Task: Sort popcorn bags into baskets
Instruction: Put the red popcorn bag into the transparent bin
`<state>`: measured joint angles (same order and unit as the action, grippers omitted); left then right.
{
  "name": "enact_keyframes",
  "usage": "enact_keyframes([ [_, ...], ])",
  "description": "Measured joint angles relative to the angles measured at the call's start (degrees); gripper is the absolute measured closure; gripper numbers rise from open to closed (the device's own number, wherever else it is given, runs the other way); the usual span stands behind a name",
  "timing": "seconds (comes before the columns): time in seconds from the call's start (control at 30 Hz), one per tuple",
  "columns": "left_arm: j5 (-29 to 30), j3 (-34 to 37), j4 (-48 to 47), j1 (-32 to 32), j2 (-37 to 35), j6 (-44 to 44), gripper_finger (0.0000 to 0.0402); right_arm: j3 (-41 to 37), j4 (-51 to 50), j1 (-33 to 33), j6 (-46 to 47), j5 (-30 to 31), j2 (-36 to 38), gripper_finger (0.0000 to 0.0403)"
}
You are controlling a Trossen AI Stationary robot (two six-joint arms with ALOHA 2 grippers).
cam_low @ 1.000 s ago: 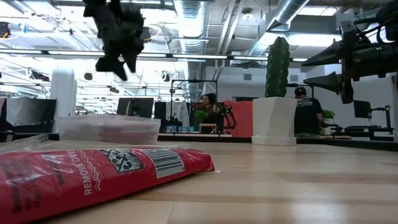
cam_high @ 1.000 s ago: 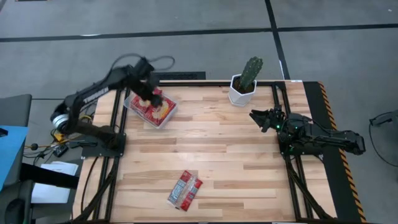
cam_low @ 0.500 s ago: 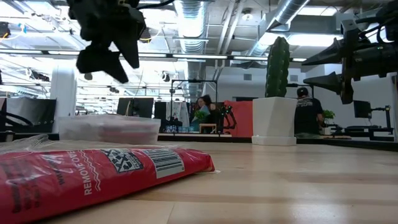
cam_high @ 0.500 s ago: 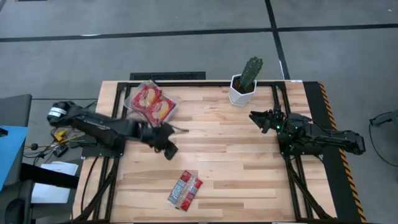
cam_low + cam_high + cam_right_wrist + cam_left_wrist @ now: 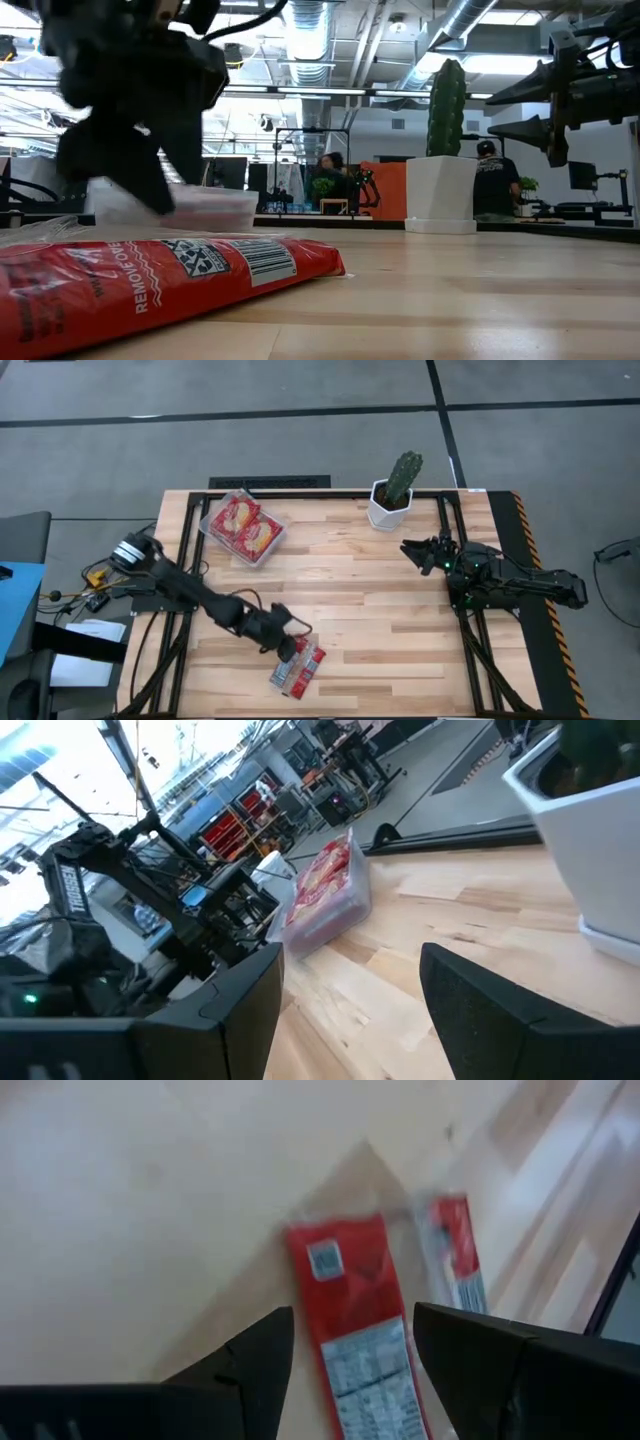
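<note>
Two red popcorn bags [image 5: 297,665] lie flat, side by side, on the wood close to the table's near edge; one fills the low view's foreground [image 5: 150,280]. My left gripper [image 5: 291,637] hovers open just over their far end. In the left wrist view its fingers [image 5: 350,1345] stand either side of one bag [image 5: 355,1330], with the second bag [image 5: 458,1260] beside it. The clear tray [image 5: 242,526] sits at the far left corner with two bags inside. My right gripper [image 5: 408,548] waits open at the right side.
A white faceted pot with a cactus [image 5: 392,500] stands at the far edge, right of centre, close to my right gripper [image 5: 350,1010]. Bare wood lies between the tray [image 5: 325,890] and the loose bags. People stand in the room beyond the table.
My left arm has swung from above the tray toward the table's near edge and come down low over the two loose bags. The tray's two bags, covered by the gripper before, now show. The right arm has kept still.
</note>
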<state>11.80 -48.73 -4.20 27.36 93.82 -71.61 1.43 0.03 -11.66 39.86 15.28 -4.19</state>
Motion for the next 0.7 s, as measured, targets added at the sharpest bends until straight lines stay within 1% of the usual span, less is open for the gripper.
enact_keyframes([
  [0.17,-1.82,-1.01,2.79,2.51,5.85,-2.72,0.0207,0.00,-0.02,0.00,-0.02,-0.45,0.02,0.0143],
  [0.37,0.93,-5.26,0.86,5.33,12.21,-4.94,0.0207,0.00,-0.02,0.00,0.10,-0.45,0.00,0.0143],
  [0.47,0.31,-7.62,0.41,6.19,16.29,-7.50,0.0215,0.00,-0.02,0.00,0.15,-0.45,0.00,0.0143],
  [0.57,1.19,-9.73,1.10,7.25,19.22,-8.82,0.0252,0.00,-0.02,0.00,0.12,-0.45,0.00,0.0143],
  [0.7,1.35,-10.65,3.31,7.51,20.74,-8.32,0.0342,0.00,-0.04,0.00,0.15,-0.91,0.01,0.0143],
])
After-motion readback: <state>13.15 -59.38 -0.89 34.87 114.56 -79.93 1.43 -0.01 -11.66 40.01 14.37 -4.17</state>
